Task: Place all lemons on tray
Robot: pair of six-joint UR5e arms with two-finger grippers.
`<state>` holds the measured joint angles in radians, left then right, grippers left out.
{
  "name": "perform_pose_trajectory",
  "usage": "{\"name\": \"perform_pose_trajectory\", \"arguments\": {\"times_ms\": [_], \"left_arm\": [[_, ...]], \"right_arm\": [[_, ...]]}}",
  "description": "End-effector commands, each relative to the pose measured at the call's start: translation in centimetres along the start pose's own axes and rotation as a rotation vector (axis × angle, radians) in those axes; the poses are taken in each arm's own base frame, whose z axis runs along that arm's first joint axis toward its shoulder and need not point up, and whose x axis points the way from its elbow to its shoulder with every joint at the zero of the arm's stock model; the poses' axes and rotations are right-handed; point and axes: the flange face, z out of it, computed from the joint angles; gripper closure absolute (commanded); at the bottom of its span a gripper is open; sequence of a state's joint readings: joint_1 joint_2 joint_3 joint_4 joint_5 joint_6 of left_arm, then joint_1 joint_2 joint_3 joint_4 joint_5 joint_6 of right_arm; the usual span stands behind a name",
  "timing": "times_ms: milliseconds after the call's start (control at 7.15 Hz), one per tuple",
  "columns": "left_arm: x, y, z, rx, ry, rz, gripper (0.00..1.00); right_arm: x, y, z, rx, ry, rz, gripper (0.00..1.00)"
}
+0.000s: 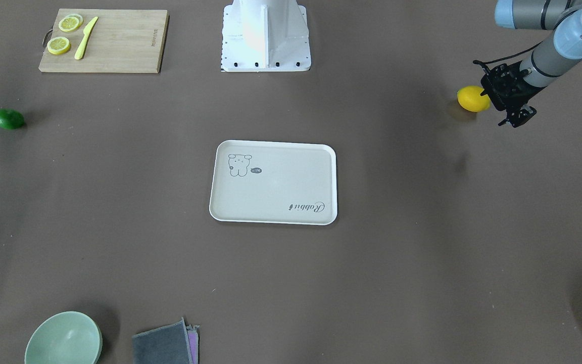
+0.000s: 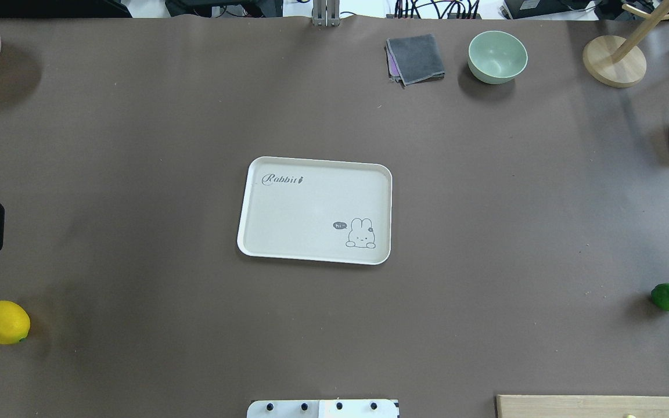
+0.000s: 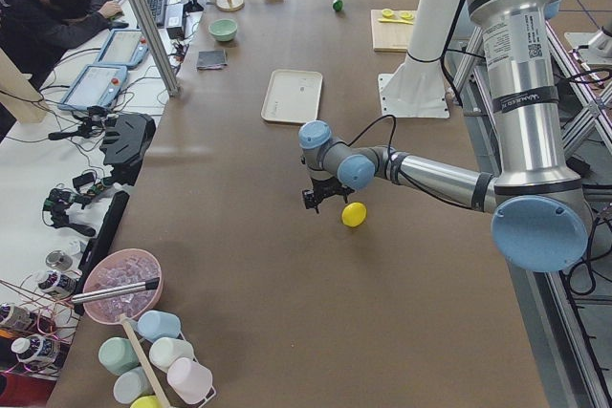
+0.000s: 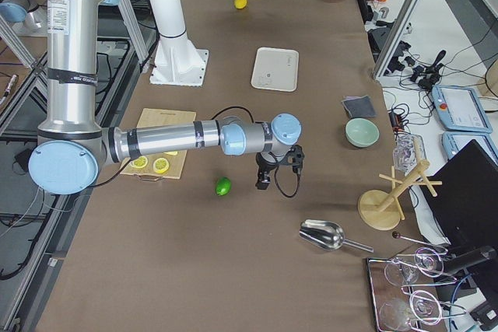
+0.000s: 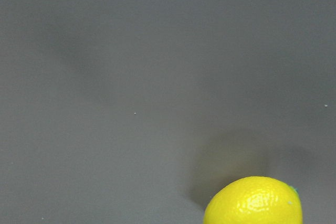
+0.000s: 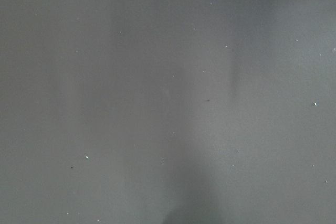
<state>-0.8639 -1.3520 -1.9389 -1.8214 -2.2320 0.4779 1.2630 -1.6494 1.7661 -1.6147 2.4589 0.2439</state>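
Hovering beside yellow lemon [image 1: 473, 98], left jaws apart; right jaws: open.

The right tool [image 4: 263, 184] hangs just beside the green lemon [image 4: 223, 186], the tray [image 4: 275, 68] well apart.

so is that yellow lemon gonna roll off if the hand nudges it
Likely yes: the yellow lemon is a rounded oval lying loose on the flat table, so a sideways nudge from the left hand beside it could roll it. Its shiny, dimpled skin may be slippery; gripping across the middle seems safest.
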Motion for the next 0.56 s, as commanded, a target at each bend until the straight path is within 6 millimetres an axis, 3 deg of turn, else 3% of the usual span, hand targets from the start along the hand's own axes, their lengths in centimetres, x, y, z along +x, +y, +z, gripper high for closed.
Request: {"name": "perform_pose_trajectory", "arguments": {"times_ms": [0, 420], "left_arm": [[0.2, -0.2, 0.5, 0.0, 0.018, 0.036, 0.03], [1.8, -0.9, 2.4, -0.008, 0.05, 0.09, 0.03]], "right_arm": [[0.2, 0.1, 0.2, -0.004, 0.001, 0.004, 0.0], [0.2, 0.1, 0.2, -0.005, 0.003, 0.004, 0.0]]}}
